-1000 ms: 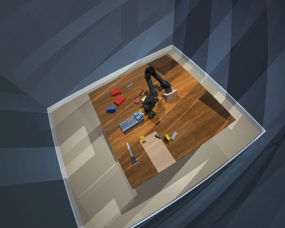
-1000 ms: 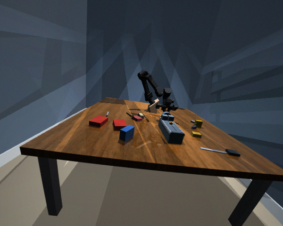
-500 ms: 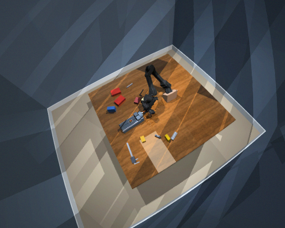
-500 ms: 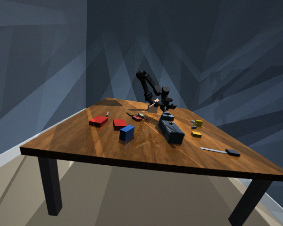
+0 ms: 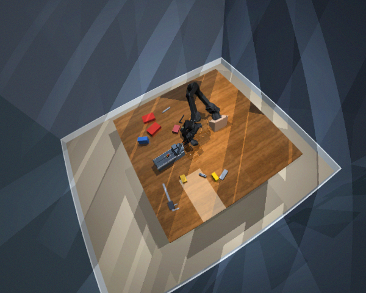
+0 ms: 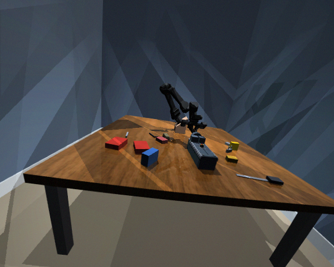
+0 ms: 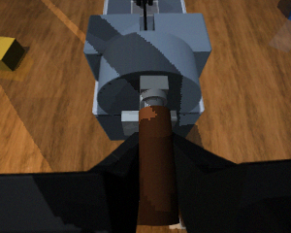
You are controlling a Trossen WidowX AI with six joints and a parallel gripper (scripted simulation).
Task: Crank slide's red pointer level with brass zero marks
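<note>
The grey-blue machine [image 5: 161, 162] [image 6: 207, 158] stands on the table, with its round housing [image 7: 145, 58] at the end facing the arm. A small red and orange mark, which looks like the pointer [image 5: 167, 155] [image 6: 202, 145], shows on the slide partway along the top. The brass zero marks are too small to tell, so its level with them cannot be read. The crank's brown handle [image 7: 156, 155] points back from the housing, with its pale crank arm [image 7: 154, 82] behind it. My gripper [image 7: 152, 138] is shut on the brown handle, one dark finger on each side.
Two red blocks [image 5: 148, 118] [image 5: 154, 129], a blue block [image 5: 143, 140] [image 6: 149, 157] and a pink block [image 5: 175, 129] lie to one side of the machine. Yellow blocks [image 5: 183, 178] [image 5: 215, 176] and a hammer-like tool [image 5: 171, 205] lie on the other. A beige block [image 5: 218, 124] stands by the arm's base.
</note>
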